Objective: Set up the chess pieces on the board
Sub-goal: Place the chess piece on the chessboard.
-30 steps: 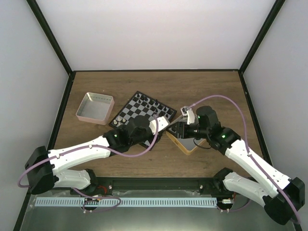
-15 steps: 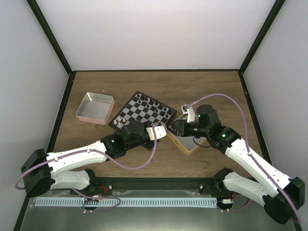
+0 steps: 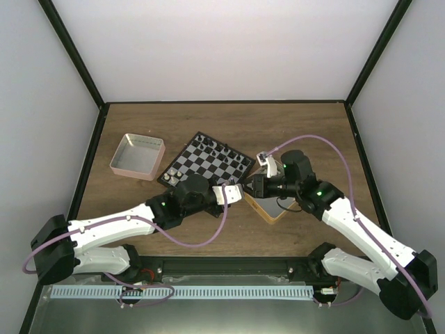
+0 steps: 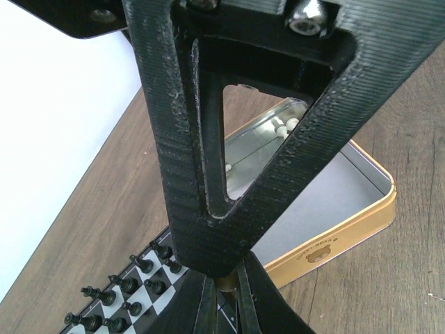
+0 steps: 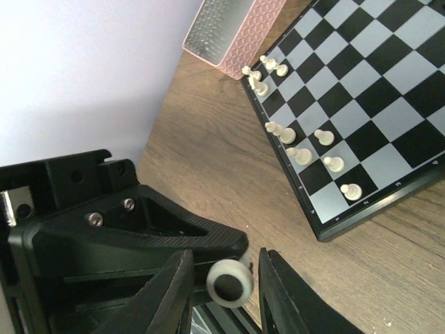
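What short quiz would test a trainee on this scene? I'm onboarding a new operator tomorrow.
1. True or false: the black pieces lie inside the gold tin.
2. In the top view, what sits left of the board? A: pink tray. B: gold tin. C: nothing.
3. What sits between the fingers of the right end effector?
Key: 1 false, they stand on the board. 2 A. 3 a cream-white chess piece.
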### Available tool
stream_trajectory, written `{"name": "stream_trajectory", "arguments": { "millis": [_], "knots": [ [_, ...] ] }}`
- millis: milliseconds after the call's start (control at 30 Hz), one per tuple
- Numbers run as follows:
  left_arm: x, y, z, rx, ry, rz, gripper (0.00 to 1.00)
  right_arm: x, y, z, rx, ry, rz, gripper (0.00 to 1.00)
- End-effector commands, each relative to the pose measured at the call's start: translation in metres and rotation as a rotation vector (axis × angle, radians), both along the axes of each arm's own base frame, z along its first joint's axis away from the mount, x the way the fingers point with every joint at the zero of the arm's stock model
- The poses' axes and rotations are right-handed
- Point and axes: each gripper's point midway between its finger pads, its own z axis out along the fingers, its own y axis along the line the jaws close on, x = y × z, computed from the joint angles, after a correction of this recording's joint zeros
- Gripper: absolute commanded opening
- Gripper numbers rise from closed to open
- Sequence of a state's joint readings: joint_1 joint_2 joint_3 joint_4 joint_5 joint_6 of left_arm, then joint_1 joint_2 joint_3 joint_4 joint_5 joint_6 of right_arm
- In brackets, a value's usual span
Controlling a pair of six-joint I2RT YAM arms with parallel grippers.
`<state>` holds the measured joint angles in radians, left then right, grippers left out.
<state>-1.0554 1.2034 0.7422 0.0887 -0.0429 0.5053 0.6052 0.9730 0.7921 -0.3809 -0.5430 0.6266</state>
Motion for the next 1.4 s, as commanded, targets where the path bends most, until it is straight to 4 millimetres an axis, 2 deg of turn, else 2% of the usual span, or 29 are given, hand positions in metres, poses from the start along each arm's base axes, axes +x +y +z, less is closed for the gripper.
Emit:
{"name": "stream_trajectory", "arguments": {
  "millis": [0,100,167,300,400,467,567,667,733,867,1067,1233,1367],
  "knots": [
    [-0.003,-0.008,0.018,-0.042,-0.030,-0.035,0.07,-0.005,0.009,0.017,0.072,-0.018,0.061,0.26],
    [-0.005,-0.007,0.021,-0.052,-0.025,-0.038,0.07,-0.009,0.012,0.015,0.089,0.006,0.083,0.16],
    [-0.005,-0.007,0.022,-0.054,-0.020,-0.034,0.07,-0.010,0.012,0.014,0.098,0.013,0.081,0.13],
    [-0.005,-0.005,0.022,-0.058,-0.011,-0.021,0.08,-0.010,0.011,0.016,0.108,0.009,0.069,0.12],
    [-0.002,-0.004,0.023,-0.067,0.003,0.000,0.13,-0.009,0.010,0.019,0.112,0.000,0.058,0.11],
    [0.003,-0.002,0.026,-0.091,0.029,0.046,0.24,-0.007,0.009,0.021,0.115,-0.009,0.043,0.10],
    [0.016,0.004,0.027,-0.127,0.100,0.166,0.48,0.001,0.004,0.026,0.126,-0.039,-0.014,0.11],
    [0.016,0.007,0.024,-0.165,0.182,0.206,0.63,0.011,-0.003,0.029,0.135,-0.081,-0.094,0.11],
    [0.015,0.011,0.027,-0.223,0.240,0.230,0.68,0.017,-0.006,0.032,0.148,-0.111,-0.132,0.11],
    [0.018,0.026,0.045,-0.397,0.382,0.309,0.75,0.025,-0.010,0.045,0.184,-0.182,-0.176,0.11],
    [0.027,0.043,0.086,-0.671,0.699,0.369,0.76,0.024,-0.008,0.075,0.275,-0.290,-0.159,0.11],
    [0.021,0.041,0.125,-0.913,1.034,0.249,0.77,0.014,0.003,0.100,0.353,-0.396,-0.055,0.11],
    [0.015,0.034,0.147,-1.018,1.218,0.094,0.77,0.003,0.012,0.119,0.419,-0.461,0.041,0.11]
  ]
}}
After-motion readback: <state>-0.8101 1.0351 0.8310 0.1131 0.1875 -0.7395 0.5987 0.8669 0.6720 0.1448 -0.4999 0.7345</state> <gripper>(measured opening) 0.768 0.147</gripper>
